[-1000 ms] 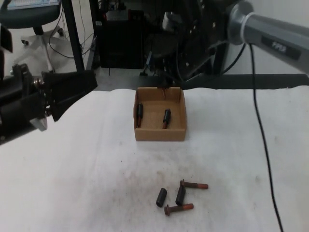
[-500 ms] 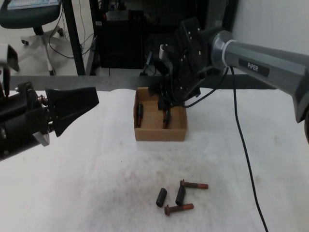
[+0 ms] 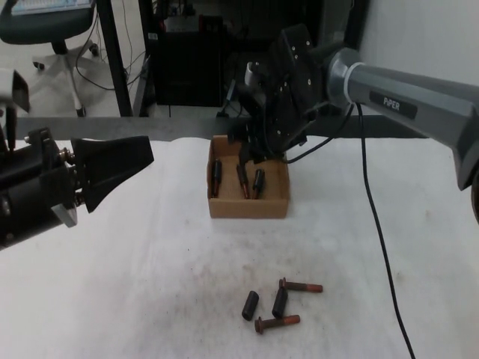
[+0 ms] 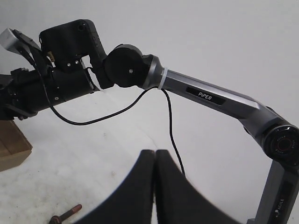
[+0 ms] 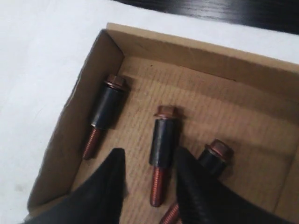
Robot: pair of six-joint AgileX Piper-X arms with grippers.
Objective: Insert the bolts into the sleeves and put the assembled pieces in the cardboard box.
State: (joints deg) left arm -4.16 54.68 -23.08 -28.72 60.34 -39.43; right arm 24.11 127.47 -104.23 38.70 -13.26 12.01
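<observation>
The cardboard box (image 3: 248, 203) (image 5: 74, 135) holds three assembled pieces, each a rusty bolt in a black sleeve: one on the left (image 3: 216, 177) (image 5: 105, 109), one in the middle (image 3: 243, 180) (image 5: 162, 142) and one on the right (image 3: 258, 182) (image 5: 216, 156). My right gripper (image 3: 249, 152) (image 5: 148, 156) hangs open just above the middle piece, which lies on the box floor between its fingers. Two loose sleeves (image 3: 250, 305) (image 3: 280, 301) and two loose bolts (image 3: 301, 286) (image 3: 276, 322) lie on the near cloth. My left gripper (image 3: 116, 166) (image 4: 155, 161) is shut and empty, well left of the box.
A white cloth (image 3: 135, 262) covers the bench. The right arm's cable (image 3: 374, 217) trails over the cloth on the right. One loose bolt (image 4: 65, 214) and a box corner (image 4: 11, 144) show in the left wrist view. A chair and dark stands are behind the bench.
The right arm swung down over the box. A third assembled piece now lies in the middle of the box, and the gripper has drawn back a little. The left arm barely moved.
</observation>
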